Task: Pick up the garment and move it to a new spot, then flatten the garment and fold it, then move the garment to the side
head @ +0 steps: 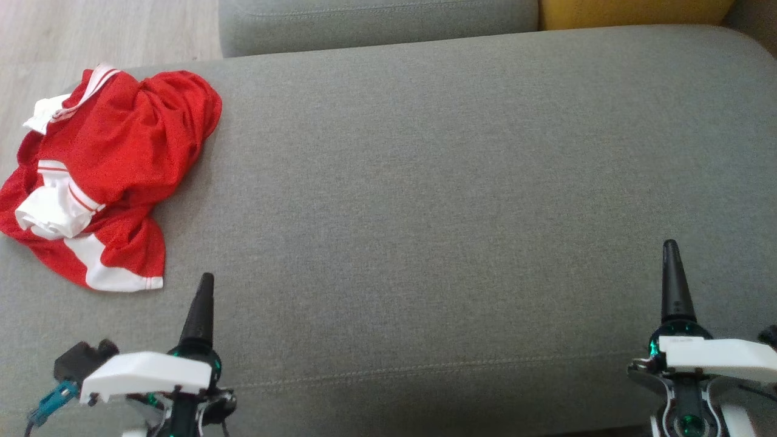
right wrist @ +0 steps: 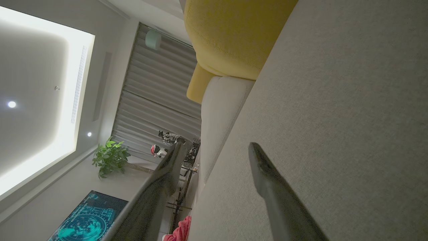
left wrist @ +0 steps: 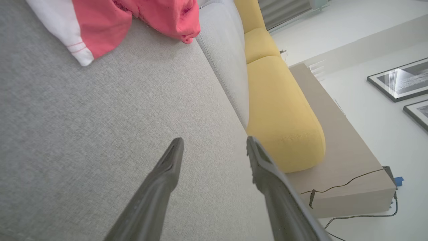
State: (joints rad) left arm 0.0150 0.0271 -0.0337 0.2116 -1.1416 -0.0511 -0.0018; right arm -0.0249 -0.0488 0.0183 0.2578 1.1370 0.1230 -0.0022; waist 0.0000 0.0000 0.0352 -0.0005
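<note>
While left gripper (left wrist: 214, 139) and right gripper (right wrist: 215, 142) hold fingers apart, one garment (head: 103, 176), red with white trim, crumpled on sofa (head: 425, 182).

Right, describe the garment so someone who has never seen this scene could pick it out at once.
Start with the broad grey fabric sofa seat spanning the head view. At its far left end lies a crumpled red jersey garment with white bands and stripes. Its bright red, rumpled folds set it apart from the plain grey seat and the yellow cushion behind.
</note>
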